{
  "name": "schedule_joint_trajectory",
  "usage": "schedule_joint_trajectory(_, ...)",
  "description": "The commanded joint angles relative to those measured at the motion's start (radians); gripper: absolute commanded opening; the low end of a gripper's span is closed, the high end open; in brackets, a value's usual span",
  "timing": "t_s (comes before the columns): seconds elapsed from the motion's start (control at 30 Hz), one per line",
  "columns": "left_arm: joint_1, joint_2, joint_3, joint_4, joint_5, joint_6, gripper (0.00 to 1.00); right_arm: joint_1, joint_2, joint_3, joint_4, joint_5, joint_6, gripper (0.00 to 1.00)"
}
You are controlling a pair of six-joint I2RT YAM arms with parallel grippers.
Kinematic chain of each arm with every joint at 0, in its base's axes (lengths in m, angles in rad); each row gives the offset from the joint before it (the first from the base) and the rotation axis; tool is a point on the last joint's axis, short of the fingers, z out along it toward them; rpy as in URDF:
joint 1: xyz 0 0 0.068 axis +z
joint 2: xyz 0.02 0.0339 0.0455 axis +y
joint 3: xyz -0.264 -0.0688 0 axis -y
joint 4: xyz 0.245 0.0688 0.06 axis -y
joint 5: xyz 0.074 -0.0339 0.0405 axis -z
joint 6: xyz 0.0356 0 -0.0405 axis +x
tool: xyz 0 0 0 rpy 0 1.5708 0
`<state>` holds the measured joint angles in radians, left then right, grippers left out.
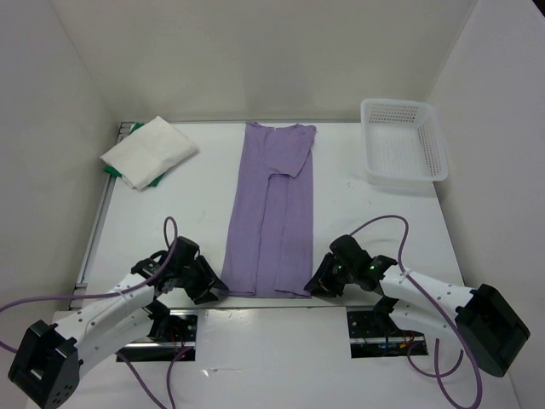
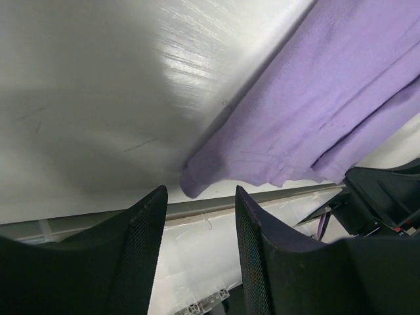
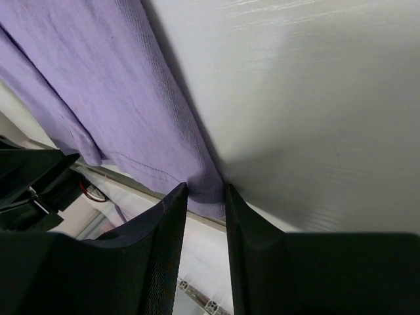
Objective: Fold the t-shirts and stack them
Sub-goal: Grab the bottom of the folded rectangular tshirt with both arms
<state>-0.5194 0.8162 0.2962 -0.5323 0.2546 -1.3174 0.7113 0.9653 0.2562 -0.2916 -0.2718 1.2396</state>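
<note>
The white bench (image 1: 375, 230) carried everything. Down its middle lay the lavender t-shirt (image 1: 272, 221), folded lengthwise into a long strip with its collar at the far side and its hem at the near edge. A white lattice basket (image 1: 407, 176) sat at the far right, and the white t-shirt (image 1: 149, 149) lay folded on the green t-shirt (image 1: 109, 170) at the far left. The cloth looked light and limp and, to my eye, likely to sag unless lifted by both hem corners together. The left claw (image 2: 200, 190) stood open and empty just short of the left hem corner (image 2: 193, 182). The right claw (image 3: 207, 190) had its jaws narrow around the right hem corner (image 3: 209, 178); whether it pinched, I couldn't tell.
</note>
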Motion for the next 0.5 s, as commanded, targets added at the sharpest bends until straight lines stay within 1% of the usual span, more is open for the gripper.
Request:
schedule_joint_trajectory(0.0,0.004,-0.018,-0.002,-0.047,-0.026,-0.043,0.53,0.010,0.000,-0.003,-0.006,0.022,-0.012,0.35)
schedule_joint_trajectory(0.07,0.004,-0.018,-0.012,-0.020,-0.026,-0.054,0.53,0.010,0.018,-0.003,-0.006,0.022,-0.022,0.35)
schedule_joint_trajectory(0.17,0.004,-0.006,-0.032,0.038,-0.015,-0.088,0.46,0.010,0.039,0.006,0.003,0.022,-0.034,0.35)
schedule_joint_trajectory(0.2,0.004,0.018,-0.032,0.038,-0.015,-0.097,0.44,0.010,0.039,0.017,0.003,0.022,-0.045,0.35)
schedule_joint_trajectory(0.27,0.015,0.018,-0.032,0.051,-0.015,-0.097,0.41,0.010,0.059,0.026,0.003,0.022,-0.054,0.35)
schedule_joint_trajectory(0.47,0.015,0.018,-0.055,0.084,-0.006,-0.167,0.40,0.010,0.081,0.048,-0.006,0.040,-0.085,0.34)
